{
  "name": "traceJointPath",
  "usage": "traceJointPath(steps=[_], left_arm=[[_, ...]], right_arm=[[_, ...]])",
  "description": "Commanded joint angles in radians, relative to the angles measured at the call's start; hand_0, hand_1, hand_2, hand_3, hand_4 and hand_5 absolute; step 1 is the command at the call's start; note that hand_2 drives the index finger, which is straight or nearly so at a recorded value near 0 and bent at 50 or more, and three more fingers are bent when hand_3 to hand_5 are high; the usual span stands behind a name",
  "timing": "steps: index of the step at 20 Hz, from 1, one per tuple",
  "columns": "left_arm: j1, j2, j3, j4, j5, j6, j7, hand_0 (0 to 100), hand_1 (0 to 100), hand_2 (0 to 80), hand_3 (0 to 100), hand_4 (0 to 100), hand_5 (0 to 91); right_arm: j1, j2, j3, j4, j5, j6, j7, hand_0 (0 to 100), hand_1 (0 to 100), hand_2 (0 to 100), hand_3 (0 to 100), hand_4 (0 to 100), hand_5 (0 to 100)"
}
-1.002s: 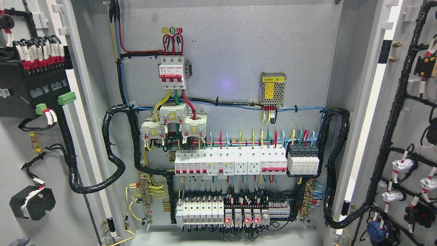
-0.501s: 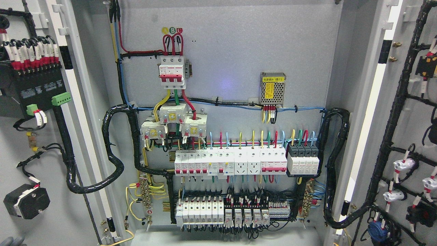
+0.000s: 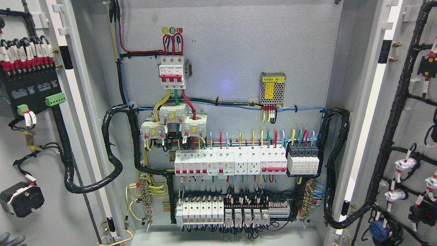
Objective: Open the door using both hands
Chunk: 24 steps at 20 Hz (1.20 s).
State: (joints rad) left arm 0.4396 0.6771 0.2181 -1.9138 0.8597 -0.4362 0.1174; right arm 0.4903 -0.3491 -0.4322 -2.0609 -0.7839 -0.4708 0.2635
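Cabinet back panel (image 3: 239,51) pale grey. Breakers (image 3: 205,163) white with red switches. Power supply box (image 3: 272,89) silver mesh, yellow label. Cable bundle (image 3: 112,150) black. Wires (image 3: 252,136) red, yellow, green, blue. Connector (image 3: 55,99) on left door (image 3: 47,205) green. Grey fingers (image 3: 10,239) at lower left corner.

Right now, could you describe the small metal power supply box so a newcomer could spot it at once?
Start at the grey back panel of the open cabinet. Right of the red-and-white main breaker, the power supply box sits alone. It is the only perforated metal case, with a yellow label on top.
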Motion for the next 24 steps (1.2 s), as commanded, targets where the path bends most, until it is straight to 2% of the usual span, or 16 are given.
traceJointPath(steps=[1,6,11,19,24], left_arm=[[-0.028,0.009,0.044,0.07,0.015,0.016,-0.001,0,0,0.0,0,0,0.0],[-0.051,0.009,0.043,0.114,0.018,0.046,-0.001,0,0,0.0,0,0,0.0],[-0.07,0.019,0.061,0.125,0.091,0.102,-0.001,0,0,0.0,0,0,0.0],[-0.073,0.022,0.066,0.13,0.099,0.105,-0.001,0,0,0.0,0,0,0.0],[-0.073,0.03,0.069,0.13,0.102,0.105,-0.001,0,0,0.0,0,0,0.0]], right_arm=[[0.011,0.007,-0.022,0.008,-0.012,0.001,0.0,19,0,0,0,0,0],[0.014,0.007,-0.025,0.018,-0.014,0.0,0.002,19,0,0,0,0,0],[0.022,0.006,-0.039,0.024,-0.026,0.0,0.002,19,0,0,0,0,0],[0.022,0.004,-0.031,0.021,-0.026,0.0,0.002,19,0,0,0,0,0],[0.034,-0.008,-0.025,0.018,-0.026,-0.002,0.002,19,0,0,0,0,0]])
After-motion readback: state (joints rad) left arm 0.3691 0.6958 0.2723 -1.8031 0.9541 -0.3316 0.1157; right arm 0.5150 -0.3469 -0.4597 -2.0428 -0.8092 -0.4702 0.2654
